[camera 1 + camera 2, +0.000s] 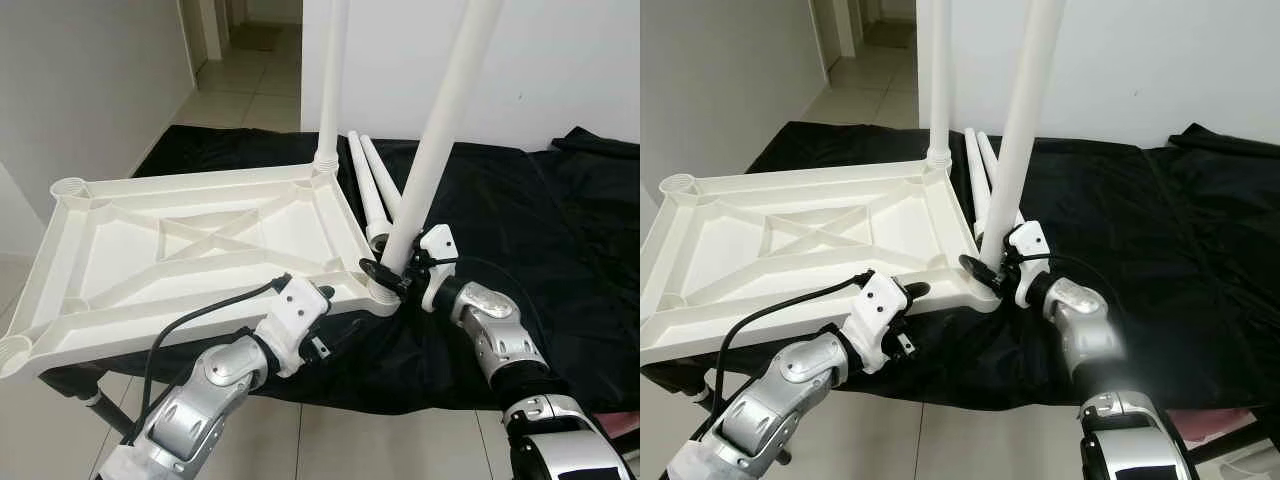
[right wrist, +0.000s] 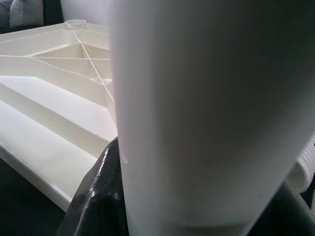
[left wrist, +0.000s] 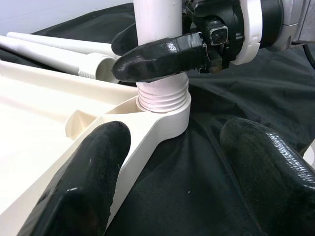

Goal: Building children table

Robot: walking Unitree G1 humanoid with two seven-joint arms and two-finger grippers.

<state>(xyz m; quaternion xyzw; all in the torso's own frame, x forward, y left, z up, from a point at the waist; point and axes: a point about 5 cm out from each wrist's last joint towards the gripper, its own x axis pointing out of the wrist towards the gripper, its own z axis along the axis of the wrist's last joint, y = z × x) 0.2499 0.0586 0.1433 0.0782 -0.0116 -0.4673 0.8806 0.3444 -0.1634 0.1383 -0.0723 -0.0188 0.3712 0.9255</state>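
Observation:
A white tabletop (image 1: pixel 190 250) lies upside down on a black cloth (image 1: pixel 520 220), tilted up toward me. One white leg (image 1: pixel 331 80) stands upright in its far right corner socket. A second leg (image 1: pixel 440 130) leans in the near right corner socket (image 3: pixel 165 101), its threaded end partly in. My right gripper (image 1: pixel 385 272) is shut on this leg just above the socket, one black finger (image 3: pixel 162 56) across it. My left gripper (image 1: pixel 322 293) is open at the tabletop's near edge beside that corner, its fingers (image 3: pixel 93 167) set wide apart. Two loose legs (image 1: pixel 370 190) lie on the cloth.
Two empty sockets (image 1: pixel 68 187) mark the tabletop's left corners. A white wall rises behind the cloth. A doorway to a tiled hallway (image 1: pixel 250 60) opens at the far left. Tiled floor (image 1: pixel 330 440) lies below the near edge.

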